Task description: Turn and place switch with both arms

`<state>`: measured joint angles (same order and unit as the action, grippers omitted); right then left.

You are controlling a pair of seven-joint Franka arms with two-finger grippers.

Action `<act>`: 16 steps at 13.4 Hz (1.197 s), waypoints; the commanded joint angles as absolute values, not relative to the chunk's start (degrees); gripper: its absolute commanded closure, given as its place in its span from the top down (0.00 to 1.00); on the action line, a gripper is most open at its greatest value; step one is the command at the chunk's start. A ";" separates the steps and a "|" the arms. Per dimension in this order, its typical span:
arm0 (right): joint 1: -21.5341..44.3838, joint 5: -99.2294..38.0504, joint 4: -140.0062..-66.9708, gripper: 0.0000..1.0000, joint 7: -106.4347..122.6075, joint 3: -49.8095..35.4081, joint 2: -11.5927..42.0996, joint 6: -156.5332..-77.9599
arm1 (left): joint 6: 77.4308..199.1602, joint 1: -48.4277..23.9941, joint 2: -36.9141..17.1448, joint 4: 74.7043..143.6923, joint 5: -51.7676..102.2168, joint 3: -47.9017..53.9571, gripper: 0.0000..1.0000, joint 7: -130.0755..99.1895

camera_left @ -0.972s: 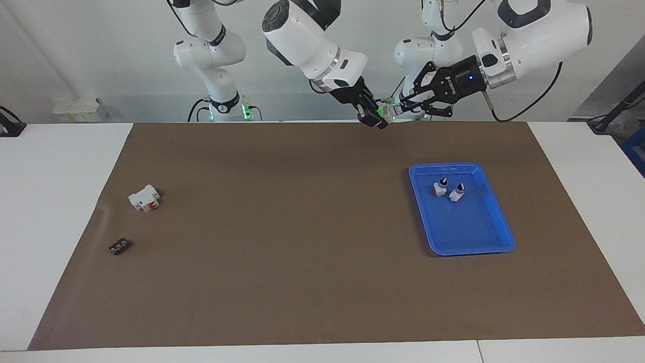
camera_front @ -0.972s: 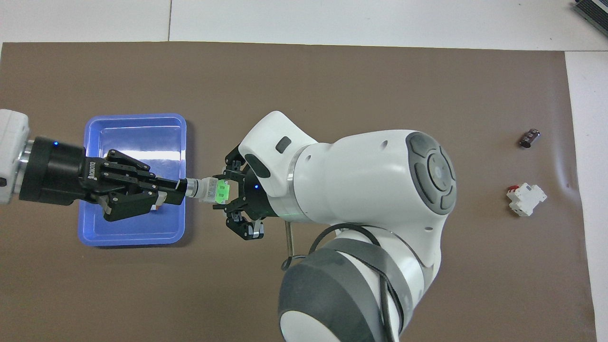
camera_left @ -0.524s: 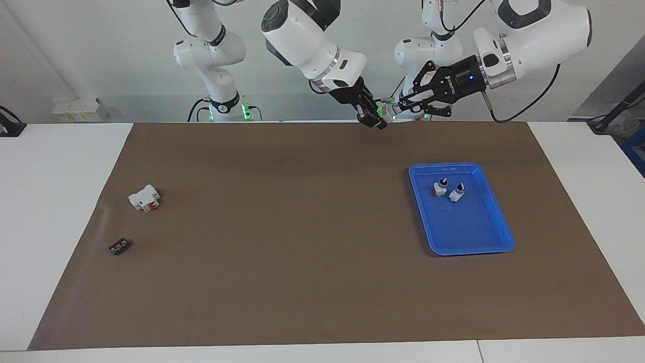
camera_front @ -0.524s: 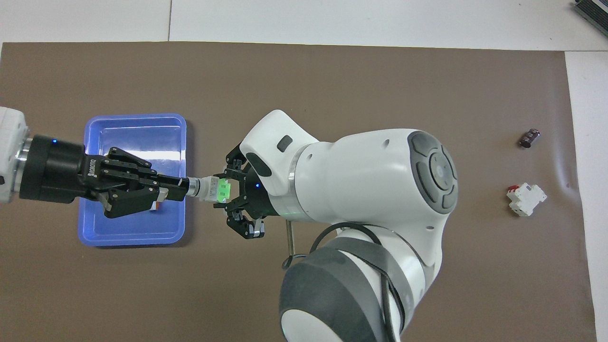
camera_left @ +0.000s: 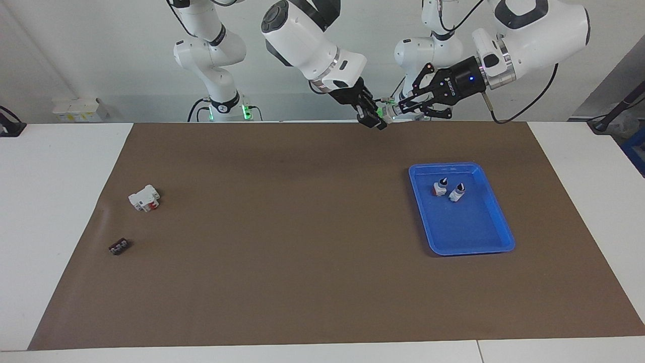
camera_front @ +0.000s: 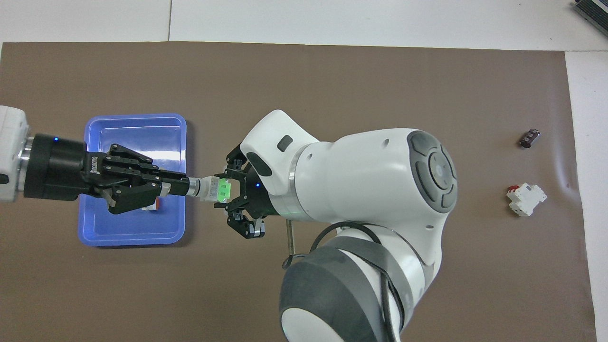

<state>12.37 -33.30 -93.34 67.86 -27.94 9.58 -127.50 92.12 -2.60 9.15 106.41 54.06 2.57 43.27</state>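
1. The switch is up in the air, lying level between the two hands, over the brown mat about midway between the worktop's front and back edges and just beside the blue tray.
2. The right hand is clenched on the switch's green block end; in the overhead view the arm's big white wrist covers most of the hand, so only the fingertips and the splayed links show.
3. The left hand reaches in slanting downward from over the tray and pinches the black knob end, its fingertips drawn together on it. The knob itself is only partly covered by the fingers.
4. In the facing view the switch is only a speck of green and white between the left hand and the right hand; I cannot make out which way its knob is turned.
5. Two red-block switches lie in the tray, toward its end nearer the robots. From overhead the left hand hides all but a scrap of them.
6. Toward the right arm's end of the worktop, a white-and-red blocky part and a small dark part lie on the mat, apart from each other; the dark one is too small to identify.
7. The left arm is cut off at the overhead picture's edge.
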 commanded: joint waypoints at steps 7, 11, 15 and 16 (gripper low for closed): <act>12.04 -34.37 -92.99 0.00 66.89 -28.39 9.84 -129.55 | 91.67 -3.08 11.60 108.90 56.16 2.90 0.00 18.50; 12.04 -34.37 -93.08 0.00 66.97 -28.48 9.84 -129.64 | 90.88 -2.99 12.48 108.54 56.16 3.52 0.00 -1.64; 12.04 -34.37 -93.08 0.00 66.97 -28.48 9.84 -129.55 | 90.62 -2.99 12.74 107.75 55.90 3.87 0.00 -14.55; 11.95 -34.37 -93.08 0.00 66.97 -28.48 9.84 -129.55 | 90.70 -2.99 12.74 107.67 55.72 3.95 0.00 -16.85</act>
<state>12.32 -33.31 -93.34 67.81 -27.94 8.79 -127.46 92.51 -2.53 10.45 106.76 54.33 2.71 -10.12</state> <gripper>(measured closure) 0.573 0.903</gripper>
